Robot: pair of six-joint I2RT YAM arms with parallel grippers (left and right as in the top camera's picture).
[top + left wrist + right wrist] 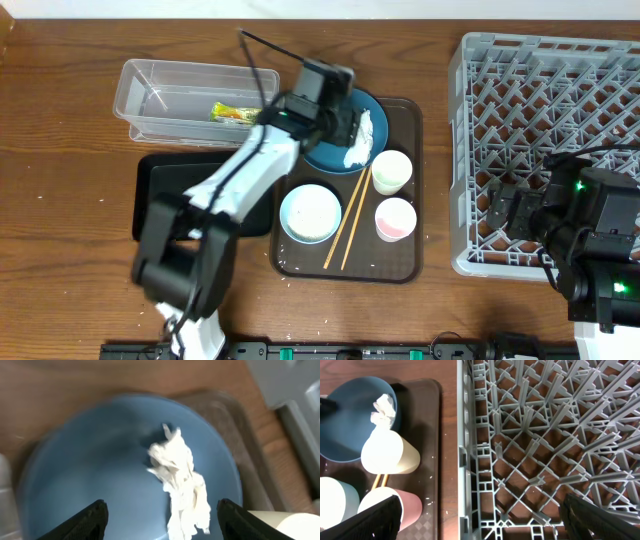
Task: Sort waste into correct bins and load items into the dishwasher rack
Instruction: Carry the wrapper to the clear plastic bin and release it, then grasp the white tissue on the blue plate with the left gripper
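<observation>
1. In the left wrist view, the two black fingers (90, 521) of the left gripper (161, 505) are seen spread wide, and nothing is held between them.
2. Between those fingers, below them, a crumpled white tissue (177, 477) is seen lying on a round blue dish (90, 460); whether it is touched cannot be told.
3. In the overhead view the tissue is placed at the dish's 3 o'clock side, and the dish is set at the 12 o'clock end of a larger brown serving tray (410, 120).
4. A cream cup (390, 172) is found at 5 o'clock from the dish, with a pink cup (395, 218) at its 6 o'clock.
5. A white bowl (310, 213) is placed at 9 o'clock from the pink cup, and two thin wooden chopsticks (350, 225) are laid slantwise between bowl and cups.
6. Small white rice grains (427, 502) are scattered on the serving tray near the pink cup.
7. A clear rectangular plastic tub (140, 95) is set at 9 o'clock from the dish, and a yellow-green snack wrapper (232, 114) is held inside it.
8. A shallow black rectangular tray (150, 200) is placed at the tub's 6 o'clock.
9. A large square grey plastic crate (540, 90) is set at 3 o'clock from the serving tray.
10. The right gripper (481, 502) is held wide open and empty above the crate's 9 o'clock wall.
</observation>
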